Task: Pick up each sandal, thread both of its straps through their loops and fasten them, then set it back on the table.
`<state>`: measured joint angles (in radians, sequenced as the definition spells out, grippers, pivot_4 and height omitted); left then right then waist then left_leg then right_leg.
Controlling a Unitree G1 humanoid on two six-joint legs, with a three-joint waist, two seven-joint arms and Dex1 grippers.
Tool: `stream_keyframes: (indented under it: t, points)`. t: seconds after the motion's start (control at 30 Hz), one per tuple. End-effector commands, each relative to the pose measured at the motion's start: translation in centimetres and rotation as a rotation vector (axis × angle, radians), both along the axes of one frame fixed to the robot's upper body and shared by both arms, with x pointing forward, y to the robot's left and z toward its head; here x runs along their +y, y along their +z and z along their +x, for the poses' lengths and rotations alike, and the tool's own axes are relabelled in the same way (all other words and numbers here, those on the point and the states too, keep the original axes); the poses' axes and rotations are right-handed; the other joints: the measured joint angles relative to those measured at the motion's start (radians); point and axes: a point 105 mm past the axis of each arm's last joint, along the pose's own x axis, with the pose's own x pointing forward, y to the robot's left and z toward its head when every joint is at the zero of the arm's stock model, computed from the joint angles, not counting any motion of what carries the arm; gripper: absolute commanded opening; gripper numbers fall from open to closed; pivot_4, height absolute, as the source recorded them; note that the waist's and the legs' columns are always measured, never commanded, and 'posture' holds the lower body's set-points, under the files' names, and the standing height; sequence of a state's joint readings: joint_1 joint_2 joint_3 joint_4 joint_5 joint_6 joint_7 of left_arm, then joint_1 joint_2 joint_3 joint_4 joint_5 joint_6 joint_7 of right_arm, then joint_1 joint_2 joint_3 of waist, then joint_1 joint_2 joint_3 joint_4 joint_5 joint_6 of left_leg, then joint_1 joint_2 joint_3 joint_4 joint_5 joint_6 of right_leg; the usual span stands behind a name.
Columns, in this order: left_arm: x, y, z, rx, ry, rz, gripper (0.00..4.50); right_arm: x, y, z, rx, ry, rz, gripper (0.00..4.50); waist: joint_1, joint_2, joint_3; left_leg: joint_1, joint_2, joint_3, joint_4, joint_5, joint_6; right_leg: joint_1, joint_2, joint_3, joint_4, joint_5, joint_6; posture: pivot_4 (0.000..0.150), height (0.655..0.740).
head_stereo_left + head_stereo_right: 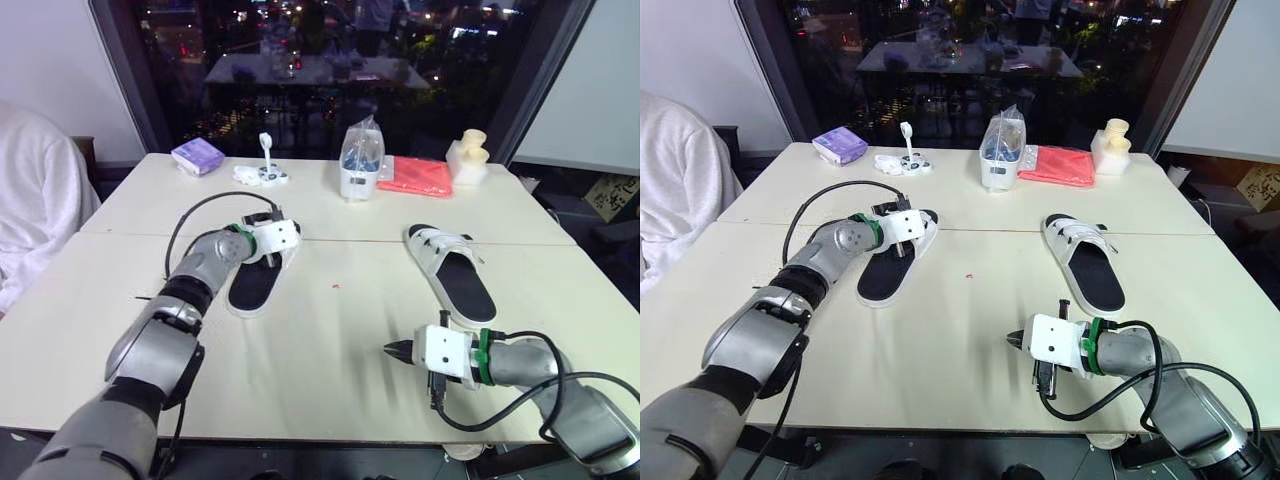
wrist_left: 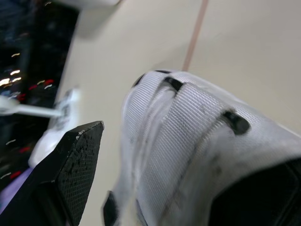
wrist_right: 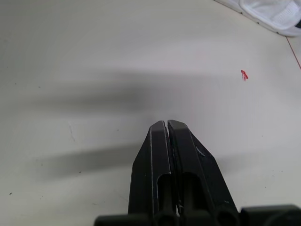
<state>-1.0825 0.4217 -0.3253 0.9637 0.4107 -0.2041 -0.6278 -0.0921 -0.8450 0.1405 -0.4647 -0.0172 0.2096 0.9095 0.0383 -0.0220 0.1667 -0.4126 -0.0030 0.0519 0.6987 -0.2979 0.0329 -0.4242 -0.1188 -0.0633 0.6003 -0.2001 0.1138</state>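
Left eye view: two white-strapped, black-soled sandals are laid on the table (image 1: 330,330).
Left sandal (image 1: 250,285): straps are met by the left gripper (image 1: 272,252); its grip is open.
Right sandal (image 1: 452,272): untouched.
Right gripper (image 1: 391,350): pressed closed, empty.

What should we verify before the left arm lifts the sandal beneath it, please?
1. Left gripper at the straps of the left sandal: ok.
2. Its hold on a strap: not yet.
3. That sandal lying flat on the table: ok.
4. Right gripper shut, over bare table, apart from both sandals: ok.
5. Right sandal resting on the table, nothing touching it: ok.
6. Its straps fastened: cannot tell.
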Motion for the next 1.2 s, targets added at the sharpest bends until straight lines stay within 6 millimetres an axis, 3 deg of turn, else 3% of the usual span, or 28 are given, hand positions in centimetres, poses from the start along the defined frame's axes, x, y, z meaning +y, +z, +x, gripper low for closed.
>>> stream_keyframes:
  t: [0.03, 0.47, 0.6, 0.77, 0.9, 1.1, 1.2]
  points:
    - [-1.1, 0.8, -1.9, 0.079, -0.105, -0.043, 4.47, 0.2, 0.8, 0.2, -0.035, 0.020, 0.005, 0.00, 0.000, 0.000, 0.000, 0.000, 0.000, 0.000, 0.000, 0.000, 0.000, 0.000, 0.000, 0.000, 0.000, 0.000, 0.000, 0.150, 0.7400]
    - [1.1, 1.4, -5.0, 0.142, -0.100, -0.078, 4.47, 0.4, 0.8, 0.4, -0.042, 0.032, 0.007, 0.00, -0.004, 0.001, 0.000, 0.001, 0.000, 0.000, 0.000, 0.000, 0.000, 0.000, 0.001, 0.001, 0.003, 0.000, 0.000, 0.150, 0.7400]
    - [0.5, 4.3, -7.5, 0.252, -0.180, -0.377, 4.47, 0.3, 0.7, 0.4, -0.042, 0.032, 0.009, 0.00, -0.004, 0.001, 0.000, 0.001, 0.000, 0.000, 0.001, 0.000, 0.000, 0.000, 0.001, 0.001, 0.003, 0.000, 0.000, 0.150, 0.7400]
    - [1.5, 4.7, -11.4, 0.427, -0.273, -0.460, 4.47, 0.1, 1.2, 0.4, -0.046, 0.028, 0.011, 0.00, -0.012, 0.002, 0.001, 0.003, 0.001, 0.000, 0.001, 0.001, -0.001, 0.000, 0.001, 0.002, 0.006, 0.000, 0.000, 0.150, 0.7400]
    - [1.7, 5.2, -15.0, 0.574, -0.350, -0.552, 4.47, -0.5, 3.8, 0.7, -0.034, -0.035, 0.109, 0.00, -0.020, 0.002, 0.001, 0.004, 0.001, -0.001, 0.001, 0.001, -0.002, 0.000, 0.001, 0.003, 0.009, -0.002, -0.004, 0.150, 0.7400]
    - [1.8, 5.3, -17.3, 0.661, -0.363, -0.635, 4.47, -0.7, 7.3, 0.3, -0.005, -0.076, 0.223, 0.00, -0.026, 0.002, 0.001, 0.005, 0.001, -0.003, 0.001, 0.002, -0.003, 0.000, 0.001, 0.003, 0.011, -0.003, -0.005, 0.150, 0.7400]
    - [1.5, 3.9, -19.0, 0.729, -0.384, -0.623, 4.47, -0.8, 8.4, -0.2, 0.041, -0.079, 0.257, 0.00, -0.026, 0.004, 0.002, 0.005, 0.001, -0.003, 0.001, 0.002, -0.003, -0.001, 0.001, 0.003, 0.011, -0.003, -0.005, 0.150, 0.7400]
